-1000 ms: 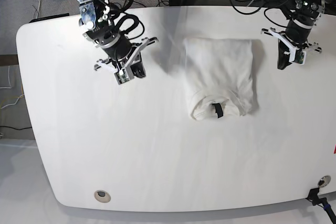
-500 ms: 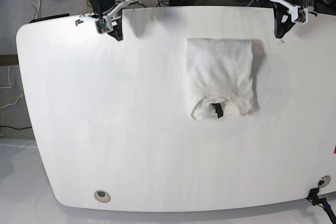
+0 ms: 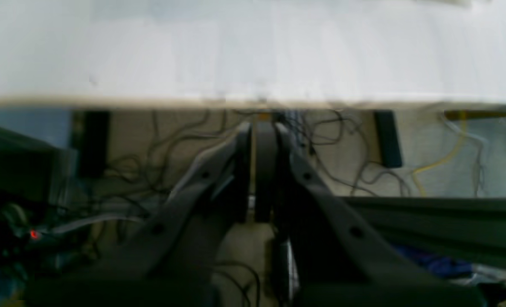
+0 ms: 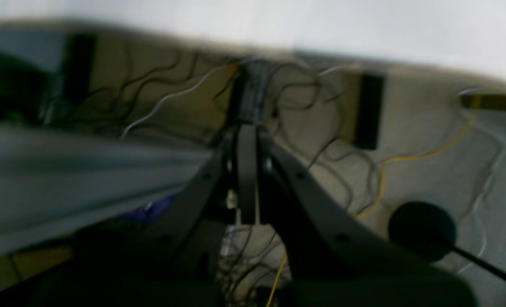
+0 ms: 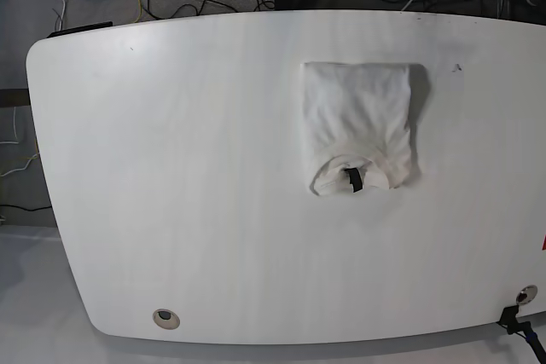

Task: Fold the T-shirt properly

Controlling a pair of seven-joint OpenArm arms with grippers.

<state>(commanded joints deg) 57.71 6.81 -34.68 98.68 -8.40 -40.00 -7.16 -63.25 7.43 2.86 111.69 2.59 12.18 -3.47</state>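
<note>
Now the folded T-shirt (image 5: 360, 125) lies well apart from both shut grippers

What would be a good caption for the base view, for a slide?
Folded white T-shirt lying alone on the white table, black neck label showing, both arms withdrawn past the far edge.

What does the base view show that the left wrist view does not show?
Only the base view shows the folded T-shirt with its black neck label, lying alone on the table. Only the left wrist view shows the left gripper, jaws shut, with nothing between them, off the table over the cables on the floor. Both show the white tabletop.
</note>
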